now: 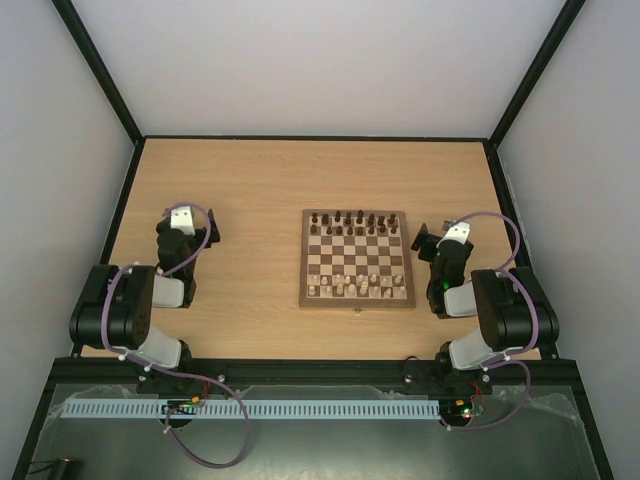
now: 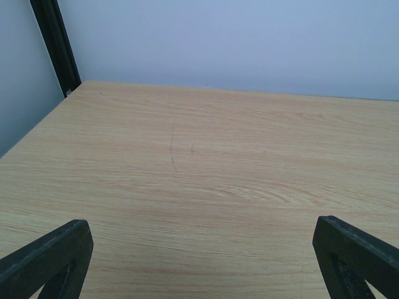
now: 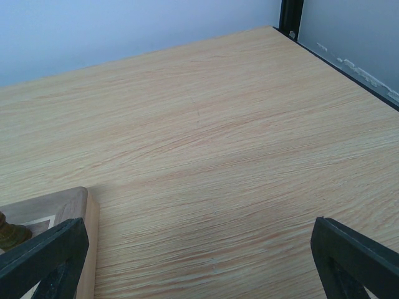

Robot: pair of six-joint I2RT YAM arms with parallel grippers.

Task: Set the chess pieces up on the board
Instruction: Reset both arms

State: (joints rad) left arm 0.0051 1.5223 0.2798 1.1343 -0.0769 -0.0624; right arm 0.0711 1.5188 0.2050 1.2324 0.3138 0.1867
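The board [image 1: 356,296] lies in the middle of the table, checkered dark brown and cream with a light wood border. Dark brown chess pieces [image 1: 352,221] stand in its two far rows; light cream pieces [image 1: 352,287] stand in the near rows. My left gripper [image 1: 190,226] hovers well left of the board, open and empty, fingers [image 2: 50,258] wide over bare wood. My right gripper [image 1: 432,243] sits just right of the board, open and empty. In the right wrist view the board's corner [image 3: 75,202] and one dark piece [image 3: 11,233] show beside the left finger [image 3: 47,256].
The wooden table [image 1: 250,180] is ringed by a black frame [image 1: 130,190] and white walls. A small dark latch [image 1: 357,311] sits at the board's near edge. Cables loop over both arms. A white perforated strip [image 1: 250,409] runs along the near rail.
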